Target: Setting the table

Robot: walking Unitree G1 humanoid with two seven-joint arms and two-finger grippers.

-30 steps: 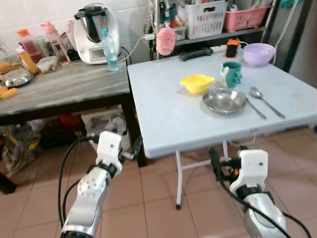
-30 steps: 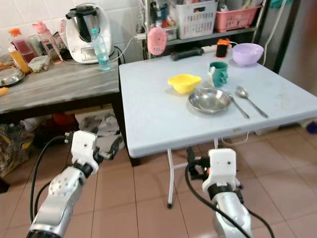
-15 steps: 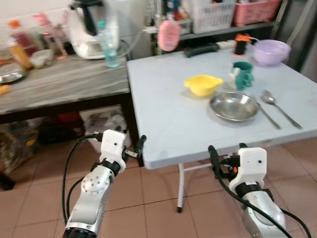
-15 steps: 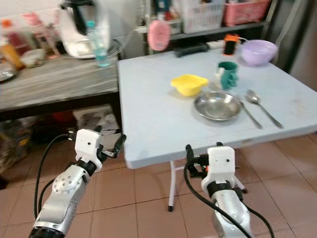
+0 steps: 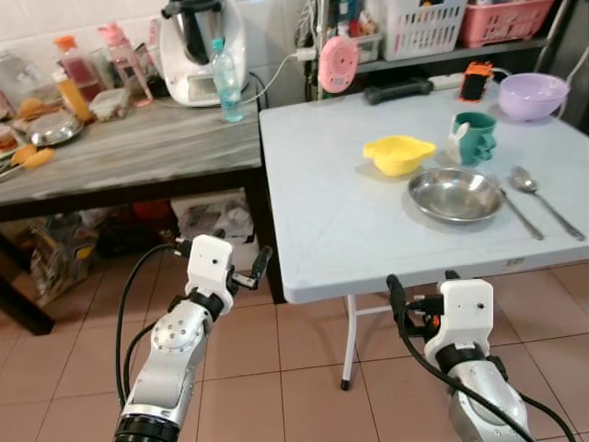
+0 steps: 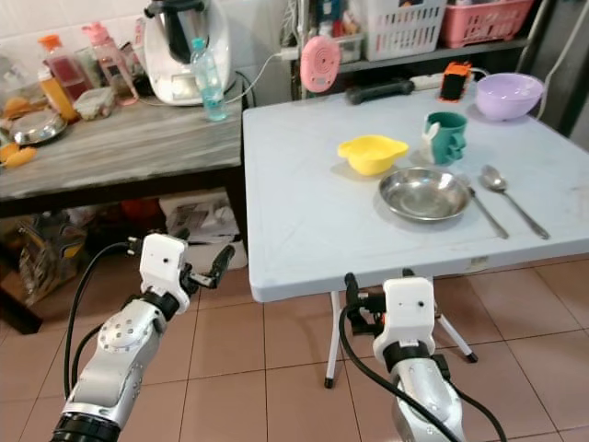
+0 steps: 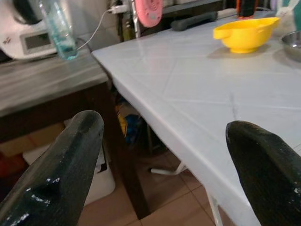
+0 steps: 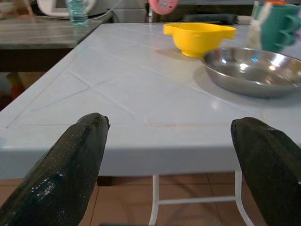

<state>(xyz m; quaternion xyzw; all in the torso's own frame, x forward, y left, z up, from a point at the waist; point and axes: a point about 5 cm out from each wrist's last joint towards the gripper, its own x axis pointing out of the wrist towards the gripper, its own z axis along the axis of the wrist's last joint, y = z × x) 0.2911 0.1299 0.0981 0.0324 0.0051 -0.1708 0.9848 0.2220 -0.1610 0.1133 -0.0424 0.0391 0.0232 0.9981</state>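
Left gripper (image 5: 259,266), fingers spread and holding nothing, is hovering just above the level of the folding table (image 5: 340,230) off its near left corner; right gripper (image 5: 394,296), likewise spread and empty, is hanging just off the table's near edge. Steel plate (image 5: 455,193) is sitting right of the table's centre, yellow bowl (image 5: 398,154) and green mug (image 5: 474,137) behind it, spoon (image 5: 543,196) lying lengthwise front-to-back at its right, so the right gripper looks nearer. Grey counter (image 5: 129,157) is adjoining the table's left side.

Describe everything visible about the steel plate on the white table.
The steel plate is a round, shallow dish of shiny, reflective metal with a raised rim, empty and upright. It lies flat on the white table, toward the robot's right. The yellow bowl sits just behind it to the left, the green mug behind it, and a spoon and another utensil lie on its right. Nothing rests on it, and neither pincer is near.
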